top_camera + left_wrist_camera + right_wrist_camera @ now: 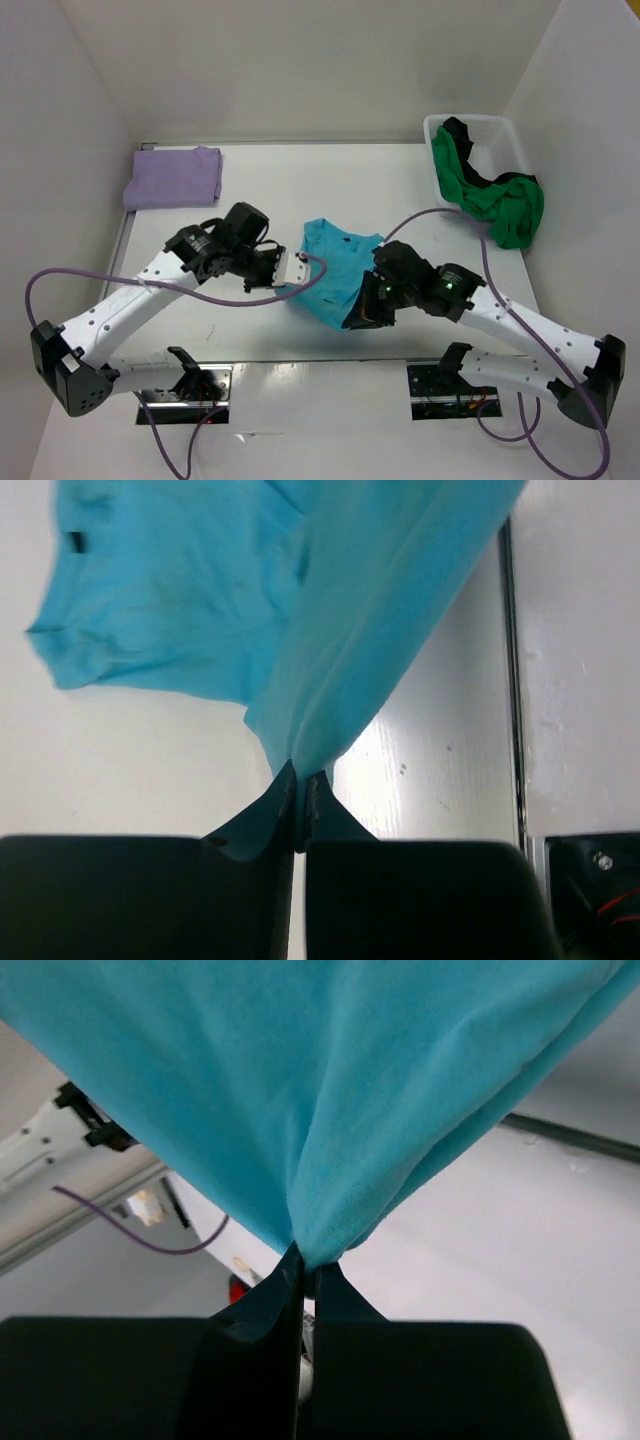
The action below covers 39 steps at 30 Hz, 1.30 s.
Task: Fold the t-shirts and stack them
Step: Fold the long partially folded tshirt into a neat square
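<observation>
Turquoise shirt [335, 262], pinched tight along its near edge by left gripper [302, 780] and right gripper [303, 1258], seems held up for folding.

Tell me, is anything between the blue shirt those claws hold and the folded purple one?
Nothing on the table does. The left claw and right claw are shut on the turquoise shirt; between it and the lavender shirt at the far left lies bare table, with only the left arm's wrist and gripper above it.
</observation>
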{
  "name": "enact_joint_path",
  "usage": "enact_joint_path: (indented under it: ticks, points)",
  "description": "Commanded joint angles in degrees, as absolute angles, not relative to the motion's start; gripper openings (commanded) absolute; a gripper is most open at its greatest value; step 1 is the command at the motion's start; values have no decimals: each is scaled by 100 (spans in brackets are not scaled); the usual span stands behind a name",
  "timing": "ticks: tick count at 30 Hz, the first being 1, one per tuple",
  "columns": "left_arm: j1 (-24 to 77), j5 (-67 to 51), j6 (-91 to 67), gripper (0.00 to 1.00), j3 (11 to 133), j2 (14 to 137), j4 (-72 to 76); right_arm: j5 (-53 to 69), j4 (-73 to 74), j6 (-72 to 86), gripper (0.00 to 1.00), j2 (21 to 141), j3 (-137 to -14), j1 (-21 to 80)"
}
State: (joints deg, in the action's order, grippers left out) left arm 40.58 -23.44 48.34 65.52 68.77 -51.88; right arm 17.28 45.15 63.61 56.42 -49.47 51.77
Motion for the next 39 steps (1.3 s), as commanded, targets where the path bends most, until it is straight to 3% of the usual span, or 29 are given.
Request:
enact_joint_path:
  ticks: [1,8,14,27,33,35,36,39]
  points:
    - [3736,-2856,4150,0,6864,6908,-5169,1644,4852,6899,0,5282,-5089,5125]
    - [3305,-3103,3552,0,7418,7980,-3905,2230,4632,5697,0,5607,-4957,3196]
    - [3113,-2786,3368,0,7856,8814,-3060,2680,4518,4123,0,6625,-5317,1488]
    - [2971,-1899,3015,0,8244,10318,-1864,2988,3762,3278,0,8919,-6362,669]
    - [2918,-1539,2909,5,8297,10644,-1311,3102,3526,3041,0,9956,-6768,501]
    - [2856,-1337,2787,5,8297,10818,-1161,3103,3402,3041,4,10168,-6968,448]
    - [2787,-1336,2786,6,8297,10872,-1108,3163,3210,3041,15,10360,-7039,396]
    - [2733,-1178,2716,7,8227,10986,-1047,3164,2893,3041,20,10712,-7434,396]
